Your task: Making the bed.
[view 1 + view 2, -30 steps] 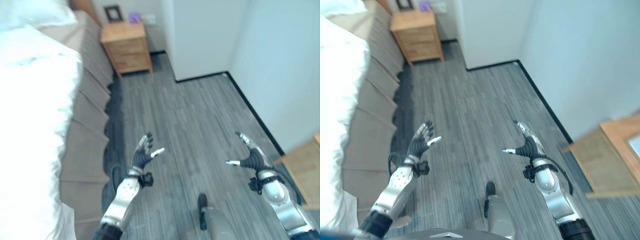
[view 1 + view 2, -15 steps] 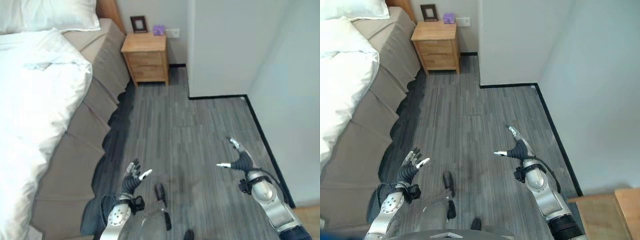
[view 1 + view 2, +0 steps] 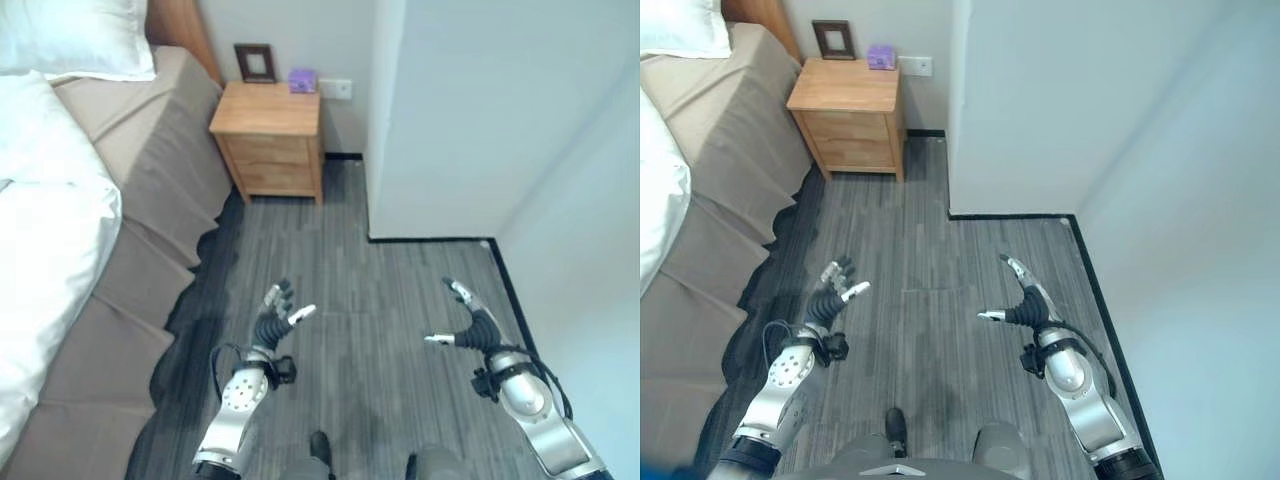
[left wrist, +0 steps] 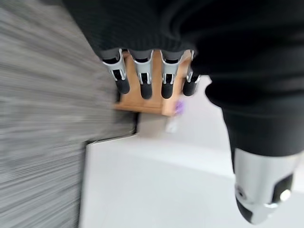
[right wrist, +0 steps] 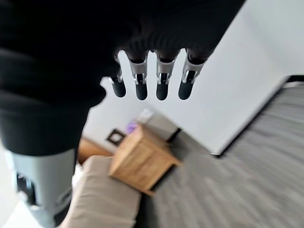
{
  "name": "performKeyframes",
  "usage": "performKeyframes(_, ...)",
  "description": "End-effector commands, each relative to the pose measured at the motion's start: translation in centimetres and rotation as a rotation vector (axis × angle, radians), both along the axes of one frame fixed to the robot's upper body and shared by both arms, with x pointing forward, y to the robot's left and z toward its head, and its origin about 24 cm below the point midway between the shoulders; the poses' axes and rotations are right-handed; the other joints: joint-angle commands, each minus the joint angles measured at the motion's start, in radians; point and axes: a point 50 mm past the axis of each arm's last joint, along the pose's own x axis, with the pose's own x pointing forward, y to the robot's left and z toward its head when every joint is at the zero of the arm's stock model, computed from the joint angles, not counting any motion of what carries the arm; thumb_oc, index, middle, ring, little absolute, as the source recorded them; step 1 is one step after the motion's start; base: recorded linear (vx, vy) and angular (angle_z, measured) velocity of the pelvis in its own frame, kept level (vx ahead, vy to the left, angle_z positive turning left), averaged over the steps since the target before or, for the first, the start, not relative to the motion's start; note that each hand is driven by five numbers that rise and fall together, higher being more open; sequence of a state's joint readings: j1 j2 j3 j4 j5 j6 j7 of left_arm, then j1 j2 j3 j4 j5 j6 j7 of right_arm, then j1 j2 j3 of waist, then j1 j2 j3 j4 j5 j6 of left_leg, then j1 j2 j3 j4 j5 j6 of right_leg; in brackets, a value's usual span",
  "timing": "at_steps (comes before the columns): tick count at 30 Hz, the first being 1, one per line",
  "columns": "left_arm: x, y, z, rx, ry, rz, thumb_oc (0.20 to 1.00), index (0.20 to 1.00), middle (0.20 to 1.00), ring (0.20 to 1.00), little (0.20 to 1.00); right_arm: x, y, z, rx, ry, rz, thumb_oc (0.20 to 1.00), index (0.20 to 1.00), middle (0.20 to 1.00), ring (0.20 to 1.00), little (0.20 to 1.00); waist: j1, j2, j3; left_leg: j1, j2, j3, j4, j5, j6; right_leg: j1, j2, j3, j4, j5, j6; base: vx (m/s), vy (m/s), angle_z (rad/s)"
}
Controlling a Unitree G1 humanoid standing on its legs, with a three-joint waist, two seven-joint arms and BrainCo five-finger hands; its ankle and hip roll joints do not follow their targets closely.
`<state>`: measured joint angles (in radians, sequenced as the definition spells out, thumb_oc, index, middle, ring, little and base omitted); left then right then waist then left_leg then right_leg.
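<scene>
Grey floor (image 3: 400, 290); wooden nightstand (image 3: 268, 140) beside bed (image 3: 110, 230)

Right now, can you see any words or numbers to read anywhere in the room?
None can be read.
Picture frame on the nightstand: too small to tell what it holds.
Purple thing beside it: any print is too small.
Wall socket: blank.

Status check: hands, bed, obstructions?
Left robot hand and right robot hand open, empty, over floor. Bed to the left, white duvet untouched. Nightstand ahead by wall.
</scene>
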<state>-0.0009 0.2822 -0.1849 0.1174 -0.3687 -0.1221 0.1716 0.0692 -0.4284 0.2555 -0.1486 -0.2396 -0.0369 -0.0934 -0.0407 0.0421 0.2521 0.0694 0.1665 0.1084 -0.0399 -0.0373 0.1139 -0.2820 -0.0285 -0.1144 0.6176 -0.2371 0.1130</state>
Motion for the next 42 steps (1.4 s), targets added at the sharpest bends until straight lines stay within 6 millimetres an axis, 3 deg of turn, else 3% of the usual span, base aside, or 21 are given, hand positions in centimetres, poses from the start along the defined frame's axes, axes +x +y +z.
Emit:
performKeyframes(1, -2.3, 2.6, 0.1, 0.084, -0.019, 0.034, 1.000, 1.000, 1.000, 1.000, 1.000, 1.3, -0.3, 1.0, 0.012, -0.076, -0.023, 1.000, 1.000, 1.000, 1.000, 1.000, -0.002, -0.113, -0.023, 0.078, -0.108, 0.066, -0.047, -0.025, -0.132, 0.177, -0.091, -0.002, -0.436, 0.255, 0.061, 0.73, -0.039, 1.27)
performKeyframes(3, -2.3, 3.1, 0.0, 0.082, -0.019, 0.065, 1.000, 1.000, 1.000, 1.000, 1.000, 1.5, -0.2, 0.7, 0.021, -0.057, -0.021, 1.000, 1.000, 1.000, 1.000, 1.000, -0.048, -0.110, -0.024, 0.174, -0.127, -0.016, -0.047, -0.092, -0.142, 0.092, -0.040, 0.069, -0.630, 0.325, 0.067, 0.82, -0.077, 1.74)
performKeyframes(4, -2.3, 3.1, 0.0, 0.082, -0.019, 0.066, 1.000, 1.000, 1.000, 1.000, 1.000, 1.5, -0.1, 0.7, 0.021, -0.057, -0.020, 1.000, 1.000, 1.000, 1.000, 1.000, -0.052, -0.103, -0.023, 0.179, -0.120, -0.019, -0.047, -0.098, -0.142, 0.102, -0.035, 0.063, -0.639, 0.325, 0.068, 1.01, -0.227, 2.17)
performKeyframes(6, -2.9, 3.6, -0.8, 0.101, 0.007, 0.085, 1.000, 1.000, 1.000, 1.000, 1.000, 0.9, 0.1, -0.4, 0.011, -0.001, 0.002, 1.000, 1.000, 1.000, 1.000, 1.000, -0.084, -0.100, -0.049, 0.266, -0.126, -0.111, 0.025, -0.150, -0.157, 0.103, -0.039, 0.108, -0.648, 0.361, 0.045, 0.83, -0.269, 1.52)
performKeyframes(8, -2.8, 3.4, -0.9, 0.075, 0.011, 0.106, 1.000, 1.000, 1.000, 1.000, 1.000, 1.1, 0.1, -0.5, 0.021, 0.010, 0.005, 1.000, 1.000, 1.000, 1.000, 1.000, -0.075, -0.094, -0.042, 0.195, -0.135, -0.105, 0.266, -0.062, -0.205, 0.163, -0.055, 0.099, -0.633, 0.365, 0.023, 0.43, -0.212, 0.94)
performKeyframes(10, -2.5, 3.6, -0.7, 0.020, 0.001, 0.143, 1.000, 1.000, 1.000, 1.000, 1.000, 1.3, -0.3, -0.5, 0.016, 0.006, -0.016, 1.000, 1.000, 1.000, 1.000, 1.000, -0.047, -0.109, -0.006, 0.012, -0.104, -0.068, 0.633, 0.036, -0.253, 0.262, -0.073, 0.057, -0.656, 0.341, -0.021, 0.25, -0.219, 0.67)
performKeyframes(11, -2.4, 3.6, -0.7, 0.021, 0.000, 0.143, 1.000, 1.000, 1.000, 1.000, 1.000, 1.3, -0.3, -0.5, 0.017, 0.005, -0.016, 1.000, 1.000, 1.000, 1.000, 1.000, -0.051, -0.115, -0.010, 0.003, -0.109, -0.071, 0.634, 0.042, -0.253, 0.256, -0.079, 0.055, -0.657, 0.344, -0.021, 0.30, -0.274, 0.50)
performKeyframes(12, -2.5, 4.1, -0.6, 0.009, -0.011, 0.175, 1.000, 1.000, 1.000, 1.000, 1.000, 1.6, -0.8, -0.3, 0.014, 0.000, -0.038, 1.000, 1.000, 1.000, 1.000, 1.000, -0.028, -0.142, 0.002, -0.077, -0.041, 0.066, 0.744, 0.063, -0.250, 0.337, -0.096, 0.014, -0.691, 0.309, -0.048, 0.31, -0.204, 0.25)
performKeyframes(14, -2.7, 4.2, -0.7, 0.002, -0.005, 0.179, 1.000, 1.000, 1.000, 1.000, 1.000, 1.6, -1.1, -0.6, 0.011, 0.011, -0.050, 1.000, 1.000, 1.000, 1.000, 1.000, -0.017, -0.138, 0.002, -0.099, 0.000, 0.127, 0.727, 0.063, -0.246, 0.362, -0.096, 0.003, -0.697, 0.289, -0.054, 0.34, -0.098, 0.12)
performKeyframes(15, -3.1, 4.3, -1.1, -0.004, 0.016, 0.189, 1.000, 1.000, 1.000, 1.000, 1.000, 1.5, -1.4, -0.7, 0.018, 0.019, -0.072, 1.000, 1.000, 1.000, 1.000, 1.000, -0.005, -0.130, -0.001, -0.131, 0.029, 0.202, 0.623, 0.056, -0.237, 0.403, -0.090, -0.015, -0.705, 0.258, -0.054, 0.34, 0.054, 0.06)
performKeyframes(18, -4.1, 4.5, -2.0, 0.000, 0.060, 0.193, 1.000, 1.000, 1.000, 1.000, 1.000, 1.2, -2.4, -1.2, 0.001, 0.046, -0.102, 1.000, 1.000, 1.000, 1.000, 1.000, 0.005, -0.111, -0.007, -0.138, 0.032, 0.312, 0.356, 0.050, -0.217, 0.454, -0.097, -0.044, -0.705, 0.210, -0.028, 0.38, 0.171, -0.06)
performKeyframes(20, -4.8, 4.6, -2.6, 0.005, 0.096, 0.206, 1.000, 1.000, 1.000, 1.000, 1.000, 0.8, -3.0, -1.7, -0.014, 0.063, -0.129, 1.000, 1.000, 1.000, 1.000, 1.000, -0.002, -0.087, -0.010, -0.119, 0.079, 0.389, 0.153, 0.158, -0.238, 0.514, -0.106, -0.100, -0.705, 0.169, -0.009, 0.40, 0.311, 0.16)
performKeyframes(22, -5.7, 4.7, -3.3, 0.024, 0.146, 0.195, 1.000, 1.000, 1.000, 1.000, 1.000, 0.0, -3.0, -2.6, -0.026, 0.107, -0.125, 1.000, 1.000, 1.000, 1.000, 1.000, -0.007, -0.072, -0.046, -0.031, 0.025, 0.341, 0.000, 0.157, -0.208, 0.519, -0.133, -0.152, -0.639, 0.179, 0.025, 0.34, 0.356, 0.57)
performKeyframes(25, -5.5, 5.4, -3.3, 0.083, 0.163, 0.186, 1.000, 1.000, 1.000, 1.000, 1.000, 0.0, -2.2, -3.3, -0.017, 0.127, -0.111, 1.000, 1.000, 1.000, 1.000, 1.000, 0.003, -0.104, -0.047, 0.031, -0.034, 0.318, -0.042, 0.106, -0.164, 0.445, -0.213, -0.164, -0.412, 0.240, 0.076, 0.20, 0.230, 0.72)
performKeyframes(27, -5.2, 5.7, -3.0, 0.110, 0.158, 0.186, 1.000, 1.000, 1.000, 1.000, 1.000, 0.1, -1.9, -3.3, -0.005, 0.127, -0.107, 1.000, 1.000, 1.000, 1.000, 1.000, -0.005, -0.123, -0.026, 0.046, -0.056, 0.288, -0.043, 0.086, -0.144, 0.380, -0.248, -0.128, -0.267, 0.340, 0.102, 0.11, 0.094, 0.42)
performKeyframes(28, -5.2, 5.7, -3.0, 0.111, 0.157, 0.187, 1.000, 1.000, 1.000, 1.000, 1.000, 0.1, -1.8, -3.3, -0.005, 0.126, -0.107, 1.000, 1.000, 1.000, 1.000, 1.000, -0.003, -0.122, -0.029, 0.043, -0.055, 0.290, -0.045, 0.091, -0.144, 0.375, -0.246, -0.126, -0.269, 0.345, 0.100, 0.09, 0.077, 1.36)
performKeyframes(29, -5.3, 6.1, -2.9, 0.136, 0.158, 0.192, 1.000, 1.000, 1.000, 1.000, 1.000, 0.1, -1.5, -3.4, 0.009, 0.127, -0.102, 1.000, 1.000, 1.000, 1.000, 1.000, -0.017, -0.115, -0.012, 0.047, -0.047, 0.264, -0.047, 0.078, -0.135, 0.307, -0.230, -0.056, -0.194, 0.371, 0.099, 0.08, 0.064, 1.68)
performKeyframes(34, -5.6, 6.4, -3.2, 0.134, 0.179, 0.192, 1.000, 1.000, 1.000, 1.000, 1.000, 0.0, -1.2, -3.4, 0.020, 0.130, -0.091, 1.000, 1.000, 1.000, 1.000, 1.000, -0.027, -0.110, -0.004, 0.053, -0.059, 0.204, -0.047, 0.055, -0.139, 0.271, -0.188, -0.008, -0.286, 0.270, 0.066, 0.11, 0.029, 1.14)
performKeyframes(36, -5.9, 6.3, -3.7, 0.126, 0.199, 0.184, 1.000, 1.000, 1.000, 1.000, 1.000, 0.1, -1.0, -3.5, 0.027, 0.135, -0.083, 1.000, 1.000, 1.000, 1.000, 1.000, -0.037, -0.112, -0.002, 0.053, -0.072, 0.153, -0.047, 0.043, -0.141, 0.286, -0.141, 0.024, -0.406, 0.209, 0.039, 0.13, -0.008, 0.47)
performKeyframes(39, -6.7, 6.5, -4.2, 0.118, 0.232, 0.186, 1.000, 1.000, 1.000, 1.000, 1.000, -0.2, -1.1, -4.0, 0.036, 0.167, -0.074, 1.000, 1.000, 1.000, 1.000, 1.000, -0.040, -0.110, 0.001, 0.057, -0.111, 0.044, -0.047, 0.026, -0.137, 0.261, -0.061, 0.154, -0.513, 0.230, 0.028, 0.22, -0.036, 0.96)
performKeyframes(42, -6.7, 6.7, -4.2, 0.127, 0.230, 0.182, 1.000, 1.000, 1.000, 1.000, 1.000, 0.0, -0.5, -3.9, 0.052, 0.172, -0.034, 1.000, 1.000, 1.000, 1.000, 1.000, -0.037, -0.111, 0.000, 0.064, -0.127, 0.002, -0.047, 0.008, -0.135, 0.265, -0.051, 0.178, -0.567, 0.243, 0.014, 0.09, -0.060, 1.01)
